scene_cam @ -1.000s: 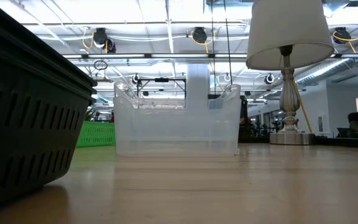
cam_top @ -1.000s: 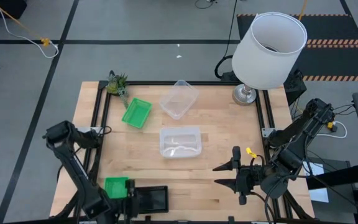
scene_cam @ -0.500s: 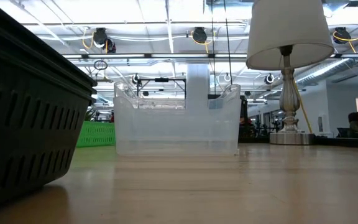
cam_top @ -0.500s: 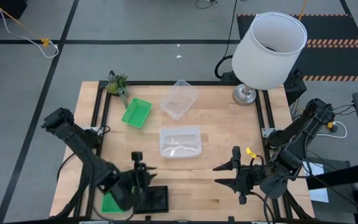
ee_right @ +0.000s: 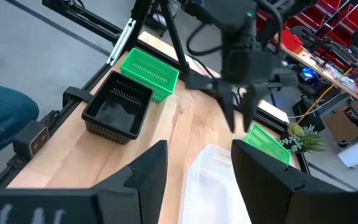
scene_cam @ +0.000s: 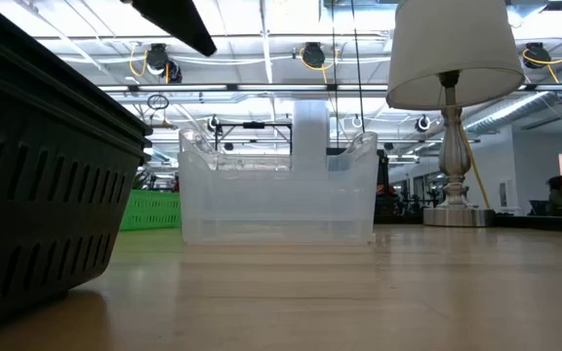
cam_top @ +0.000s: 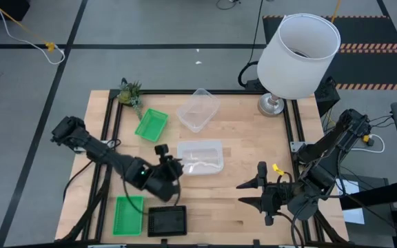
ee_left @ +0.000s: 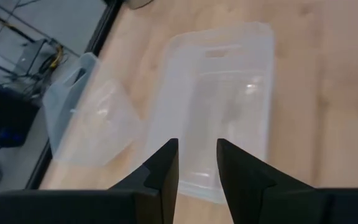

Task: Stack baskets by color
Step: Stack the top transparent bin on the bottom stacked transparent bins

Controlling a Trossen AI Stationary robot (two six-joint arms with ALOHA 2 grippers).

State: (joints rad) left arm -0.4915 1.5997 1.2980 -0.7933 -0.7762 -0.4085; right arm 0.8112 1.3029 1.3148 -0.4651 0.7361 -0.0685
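Note:
My left gripper (cam_top: 173, 162) hangs open over the left end of the clear basket (cam_top: 201, 157) at the table's middle, touching nothing; the left wrist view shows that basket (ee_left: 225, 93) beyond its parted fingers. A second clear basket (cam_top: 198, 109) lies askew farther back. One green basket (cam_top: 150, 125) sits at the far left, another (cam_top: 128, 215) at the near left beside a black basket (cam_top: 167, 220). My right gripper (cam_top: 252, 193) waits open at the near right, raised above the table.
A large white lamp (cam_top: 296, 55) stands at the far right corner, with its base (cam_top: 271, 105) on the table. A small green plant (cam_top: 129, 93) sits at the far left corner. Bare wood lies between the middle clear basket and my right gripper.
My left gripper has swung up from the near left corner, where it stood over the green basket beside the black one, toward the middle clear basket. That green basket now lies uncovered on the table. The right arm has kept still.

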